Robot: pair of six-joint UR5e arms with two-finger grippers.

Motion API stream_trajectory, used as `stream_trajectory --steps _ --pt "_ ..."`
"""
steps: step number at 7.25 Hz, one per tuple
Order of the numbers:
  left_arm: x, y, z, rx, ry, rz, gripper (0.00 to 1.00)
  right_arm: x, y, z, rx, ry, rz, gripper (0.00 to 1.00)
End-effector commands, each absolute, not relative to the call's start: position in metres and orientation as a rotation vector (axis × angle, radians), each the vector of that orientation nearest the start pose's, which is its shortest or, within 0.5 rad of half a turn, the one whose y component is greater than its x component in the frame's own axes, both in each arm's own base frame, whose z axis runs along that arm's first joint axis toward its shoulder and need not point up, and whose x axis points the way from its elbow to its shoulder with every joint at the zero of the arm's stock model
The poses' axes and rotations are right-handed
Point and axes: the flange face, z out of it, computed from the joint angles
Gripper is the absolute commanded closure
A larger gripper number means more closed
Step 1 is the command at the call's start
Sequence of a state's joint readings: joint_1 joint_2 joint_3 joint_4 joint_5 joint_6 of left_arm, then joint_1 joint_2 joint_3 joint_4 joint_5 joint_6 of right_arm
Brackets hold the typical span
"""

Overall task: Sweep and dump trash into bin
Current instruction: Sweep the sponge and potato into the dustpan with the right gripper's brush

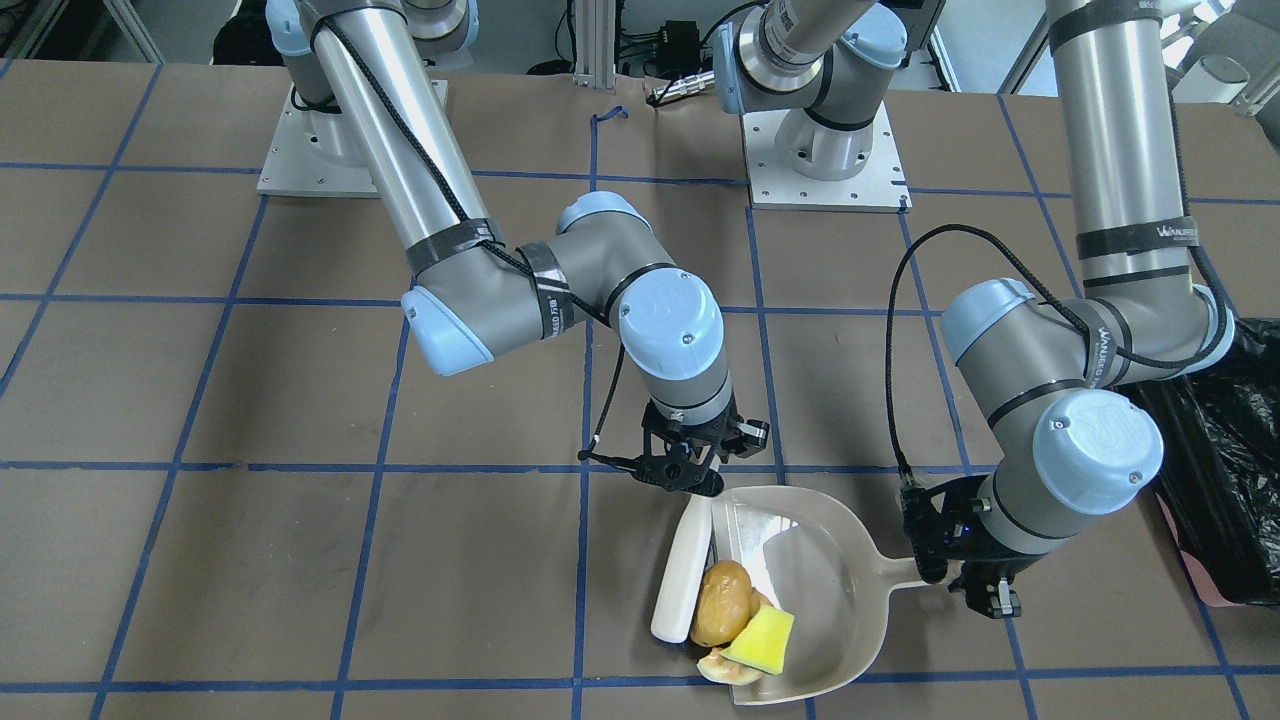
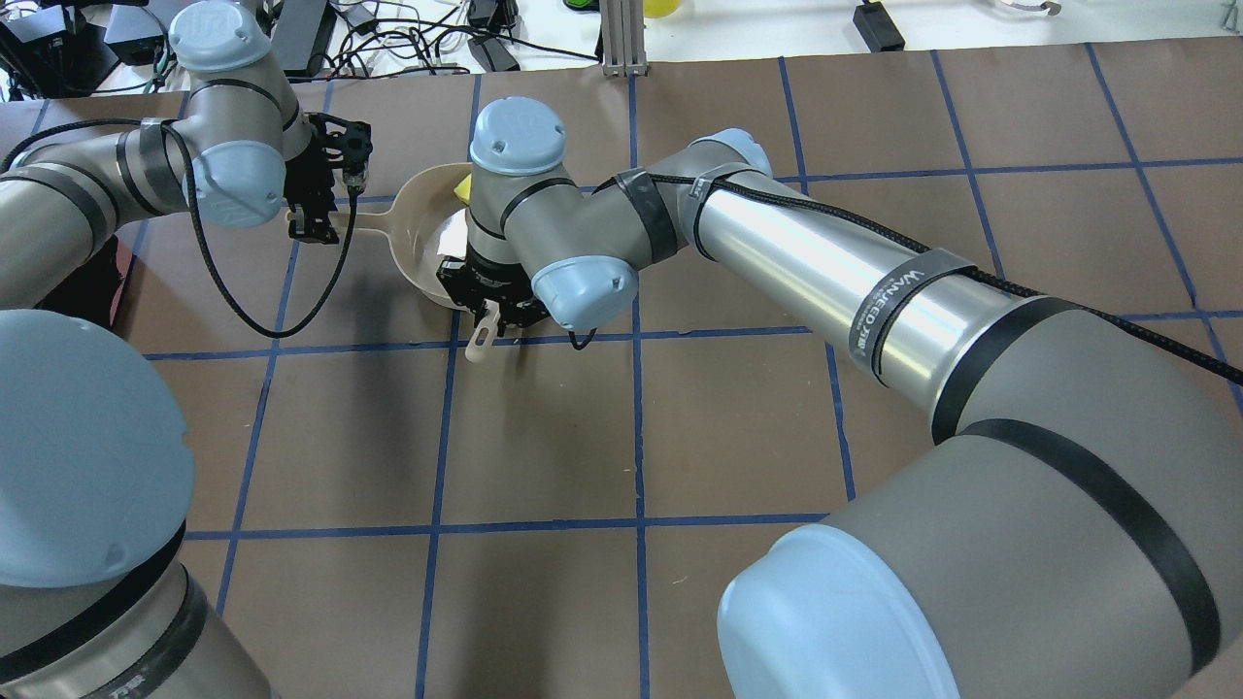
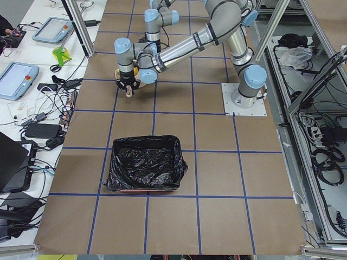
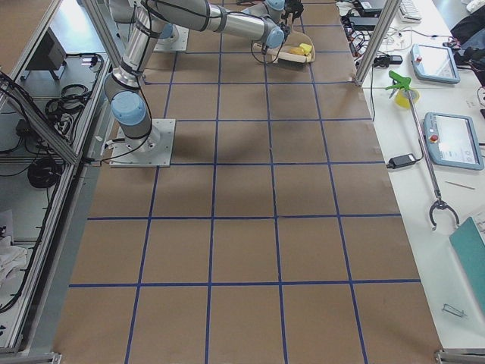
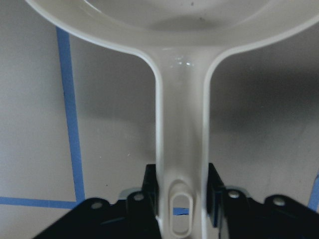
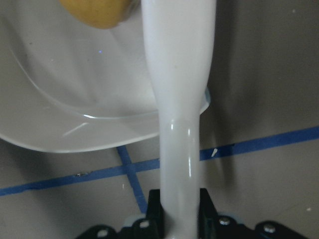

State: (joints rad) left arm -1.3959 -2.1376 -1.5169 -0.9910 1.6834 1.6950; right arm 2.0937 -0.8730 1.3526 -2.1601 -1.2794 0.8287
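Note:
The beige dustpan [image 1: 825, 585] lies on the table. My left gripper [image 1: 962, 578] is shut on its handle, as the left wrist view [image 5: 182, 199] shows. My right gripper [image 1: 688, 470] is shut on a white brush [image 1: 682, 575], which stands along the pan's open mouth. The trash sits at that mouth: a brown potato-like lump [image 1: 722, 602] against the brush, a yellow sponge piece [image 1: 762, 637] on the pan, and a tan bread scrap [image 1: 728, 668] at the lip. The black-lined bin [image 1: 1235, 470] stands beyond my left arm. It also shows in the exterior left view [image 3: 145, 162].
The table is brown with a grid of blue tape lines. Both arm bases [image 1: 825, 150] are bolted at its far edge. In the exterior right view a bench with tablets [image 4: 453, 140] and a cable runs along the table's side.

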Motion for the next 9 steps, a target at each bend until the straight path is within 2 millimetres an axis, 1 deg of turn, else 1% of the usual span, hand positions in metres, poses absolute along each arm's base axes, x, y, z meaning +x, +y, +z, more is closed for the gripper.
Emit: stream_trajectory --steps 1,2,4,5,6,7,8,9 --pt "-0.003 -0.687 0.238 2.076 2.192 0.074 0.90 0.537 -0.531 0.226 0.377 2.802 0.147 1.00" --pt "-0.003 -0.687 0.238 2.076 2.192 0.074 0.90 0.545 -0.527 0.231 0.385 2.776 0.163 1.00" --pt "-0.002 -0.687 0.238 2.075 2.194 0.073 0.90 0.548 -0.529 0.241 0.368 2.761 0.147 1.00" --pt "-0.002 -0.687 0.239 2.075 2.195 0.067 0.90 0.545 -0.531 0.244 0.372 2.769 0.136 1.00" --pt "-0.001 -0.687 0.239 2.076 2.198 0.062 0.90 0.540 -0.533 0.242 0.391 2.776 0.141 1.00" --pt "0.002 -0.687 0.241 2.073 2.199 0.058 0.91 0.533 -0.534 0.247 0.412 2.791 0.135 1.00" --pt "0.006 -0.687 0.243 2.072 2.208 0.040 0.92 0.526 -0.531 0.242 0.433 2.852 0.157 1.00" --pt "0.011 -0.686 0.241 2.076 2.223 0.024 0.92 0.520 -0.529 0.249 0.452 2.877 0.170 1.00"
